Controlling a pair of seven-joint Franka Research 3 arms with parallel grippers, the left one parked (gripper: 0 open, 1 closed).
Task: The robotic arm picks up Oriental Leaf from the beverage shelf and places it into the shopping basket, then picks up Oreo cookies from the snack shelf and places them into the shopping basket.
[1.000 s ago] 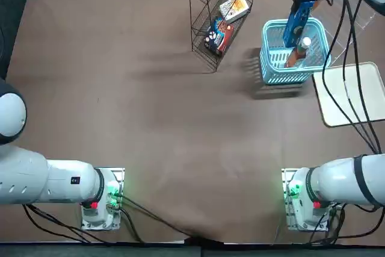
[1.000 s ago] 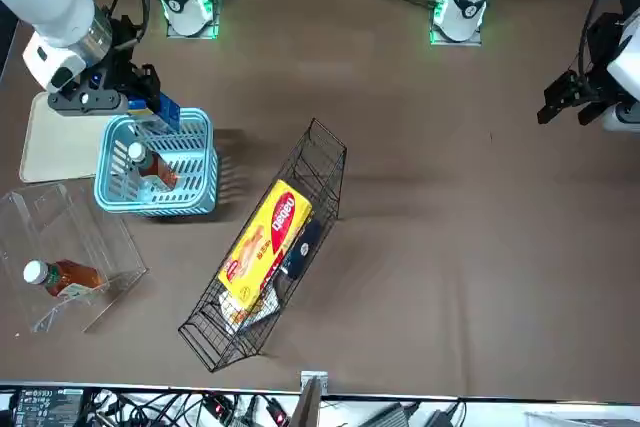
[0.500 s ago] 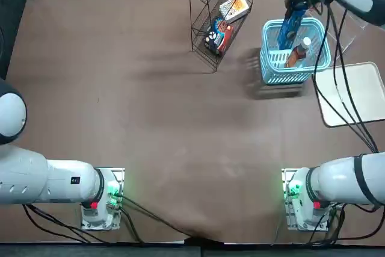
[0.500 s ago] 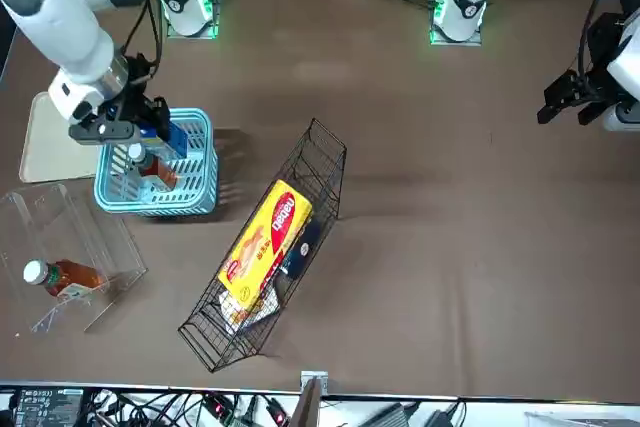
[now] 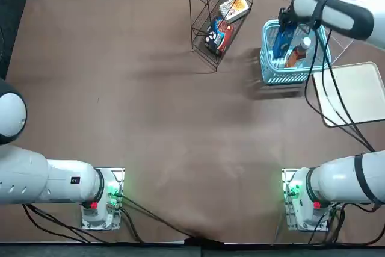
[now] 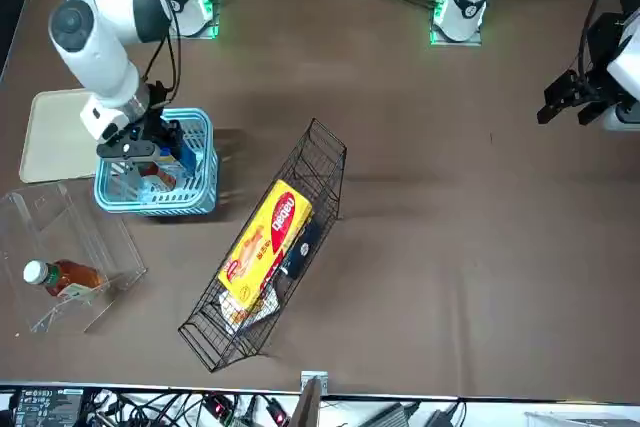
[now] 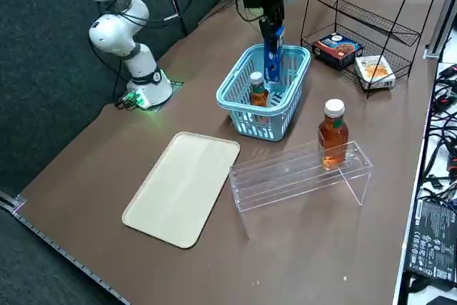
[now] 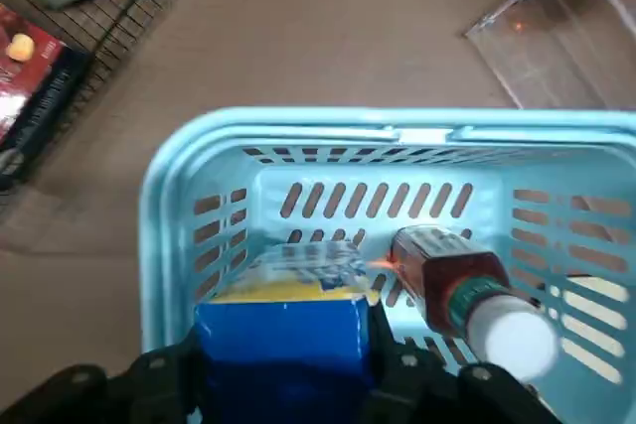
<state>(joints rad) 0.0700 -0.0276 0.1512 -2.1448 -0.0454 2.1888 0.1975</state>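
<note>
While the right jaws (image 8: 288, 384) grip the blue packet (image 8: 283, 340) between them, inside the basket (image 6: 203, 187) at the front view's upper left, the bottle (image 8: 462, 295) lies beside it in there.

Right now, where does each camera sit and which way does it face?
Top: overhead, looking down; both arm bases, the working arm reaching over the shopping basket.
Front: across the table, facing the robot; the right gripper at the basket, both bases.
Right side: raised at the robot's right, looking diagonally down; the working arm, beverage shelf and snack shelf.
Right wrist: on the working arm, looking past its fingers at the Oreo cookies and Oriental Leaf.
Top and front share the white tray.
</note>
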